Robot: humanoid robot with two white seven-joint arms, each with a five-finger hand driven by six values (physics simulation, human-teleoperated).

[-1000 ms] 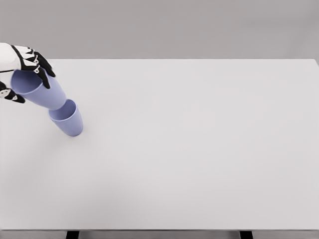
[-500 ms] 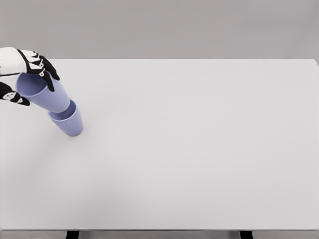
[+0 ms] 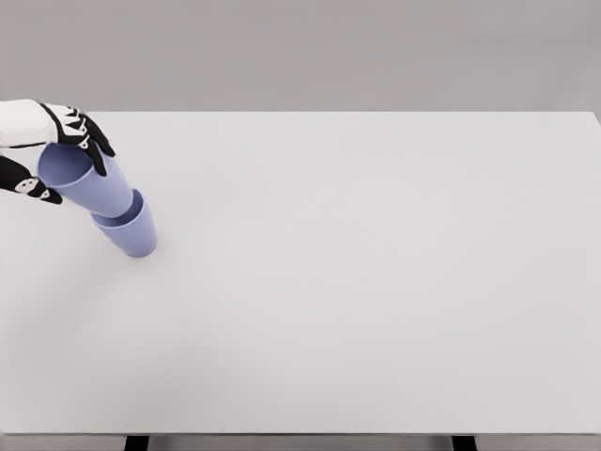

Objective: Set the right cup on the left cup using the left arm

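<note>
Nearly done: upper cup (image 3: 89,181) seated partway in the lower cup (image 3: 131,232) at the surface's (image 3: 376,282) far-left side. Left hand (image 3: 45,150) closed around the upper cup's rim. Left to do: seating fully, release, withdrawal.

No readable text, label, brand, number or sign anywhere.

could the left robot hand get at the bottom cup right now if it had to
Probably not directly. The left robot hand is closed around the rim of the upper cup, whose base sits inside the lower cup. Only the lower cup's outer wall is exposed; the hand would need to let go first.
</note>
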